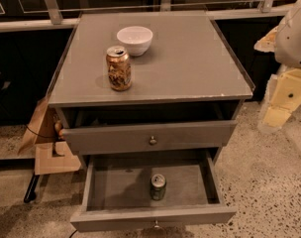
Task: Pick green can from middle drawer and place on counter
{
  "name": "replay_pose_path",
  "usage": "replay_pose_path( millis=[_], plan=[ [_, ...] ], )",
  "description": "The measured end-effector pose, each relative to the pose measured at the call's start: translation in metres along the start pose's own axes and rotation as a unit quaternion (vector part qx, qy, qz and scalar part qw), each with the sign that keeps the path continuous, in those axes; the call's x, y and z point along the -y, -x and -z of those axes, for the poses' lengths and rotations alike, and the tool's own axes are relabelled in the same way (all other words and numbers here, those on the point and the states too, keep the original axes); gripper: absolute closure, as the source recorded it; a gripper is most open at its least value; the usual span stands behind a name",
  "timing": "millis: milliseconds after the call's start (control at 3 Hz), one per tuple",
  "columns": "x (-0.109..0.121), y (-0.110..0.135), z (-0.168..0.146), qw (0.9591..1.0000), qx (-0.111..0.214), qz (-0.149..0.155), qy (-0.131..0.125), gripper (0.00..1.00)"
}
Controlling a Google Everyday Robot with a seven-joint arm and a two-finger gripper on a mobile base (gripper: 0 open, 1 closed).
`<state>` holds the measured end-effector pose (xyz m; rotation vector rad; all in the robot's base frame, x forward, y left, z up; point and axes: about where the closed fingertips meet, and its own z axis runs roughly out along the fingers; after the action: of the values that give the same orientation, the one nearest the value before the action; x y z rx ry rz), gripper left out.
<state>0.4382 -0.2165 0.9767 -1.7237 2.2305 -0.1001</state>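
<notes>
Green can [158, 187] stands in the middle drawer [116, 182], well apart from the tool [281, 103] at right, its opening not discernible.

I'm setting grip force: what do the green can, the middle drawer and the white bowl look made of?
The green can looks like metal, likely aluminium: shiny silver top. The middle drawer seems wood painted matte grey: plain boards, no sheen. The bowl is glossy white, perhaps ceramic. The tool is right of the counter.

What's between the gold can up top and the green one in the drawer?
Camera view: the counter edge and the upper drawer; the gripper hangs by the picture's right edge.
</notes>
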Motion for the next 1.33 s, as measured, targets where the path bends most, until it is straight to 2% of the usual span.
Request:
replay_pose_path(
  millis=[333,667,1000,1333],
  plan=[
    [0.0,0.0,0.0,1.0,0.0,0.0,0.0,0.0],
    [0.0,0.0,0.0,1.0,0.0,0.0,0.0,0.16],
    [-0.003,0.0,-0.007,0.9999,0.012,-0.005,-0.007,0.39],
    [-0.023,0.005,-0.032,0.9982,0.05,-0.033,-0.002,0.63]
  ],
)
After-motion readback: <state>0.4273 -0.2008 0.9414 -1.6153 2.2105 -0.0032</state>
